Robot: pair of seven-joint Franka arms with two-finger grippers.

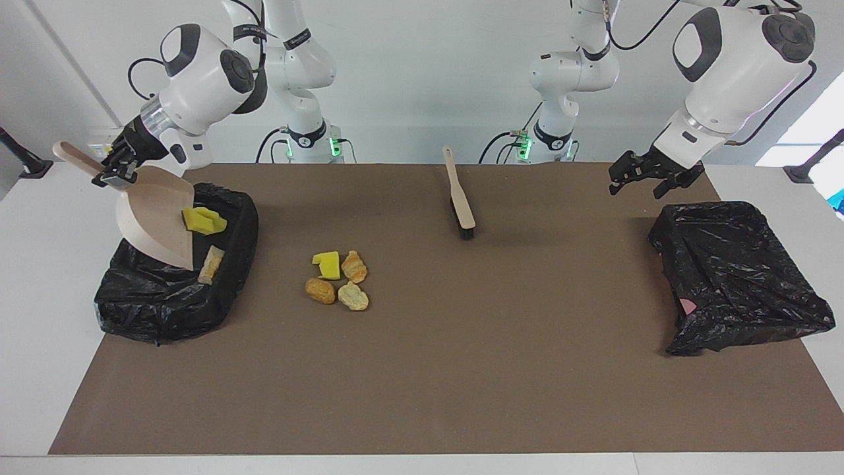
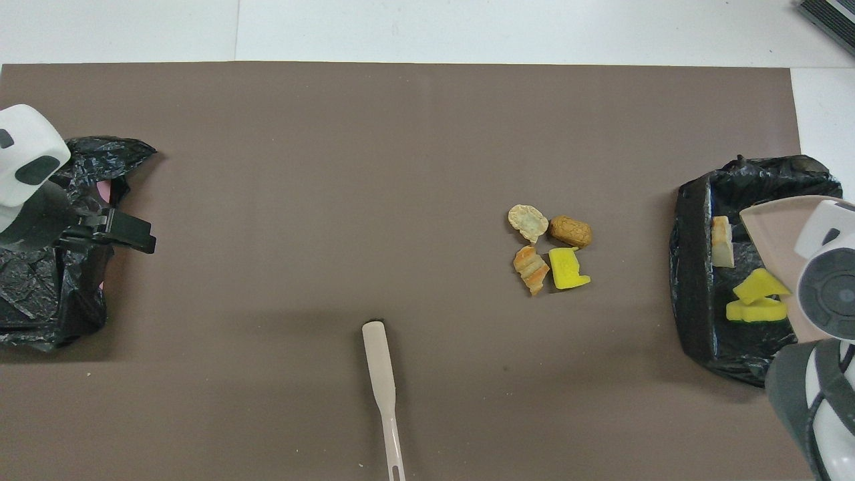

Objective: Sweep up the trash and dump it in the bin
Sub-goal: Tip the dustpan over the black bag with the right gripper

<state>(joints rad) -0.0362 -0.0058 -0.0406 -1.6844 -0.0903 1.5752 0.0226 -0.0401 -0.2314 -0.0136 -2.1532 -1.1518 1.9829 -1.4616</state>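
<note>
My right gripper (image 1: 112, 168) is shut on the handle of the beige dustpan (image 1: 155, 218), which tilts steeply over the black-lined bin (image 1: 165, 297) at the right arm's end. Two yellow foam pieces of trash (image 1: 203, 221) sit at the pan's lower lip, over the bin's opening (image 2: 755, 300). A tan piece (image 1: 211, 264) lies inside the bin. Several more pieces of trash (image 1: 336, 277), yellow foam and bread-like lumps, lie clustered on the brown mat (image 2: 551, 250). My left gripper (image 1: 636, 185) hangs open and empty in the air by the crumpled black bag (image 1: 738, 270).
A beige brush (image 1: 460, 198) lies on the mat near the robots, bristles down, handle pointing toward them (image 2: 381, 361). The black bag (image 2: 40, 294) sits at the left arm's end. White table shows around the brown mat (image 1: 422, 396).
</note>
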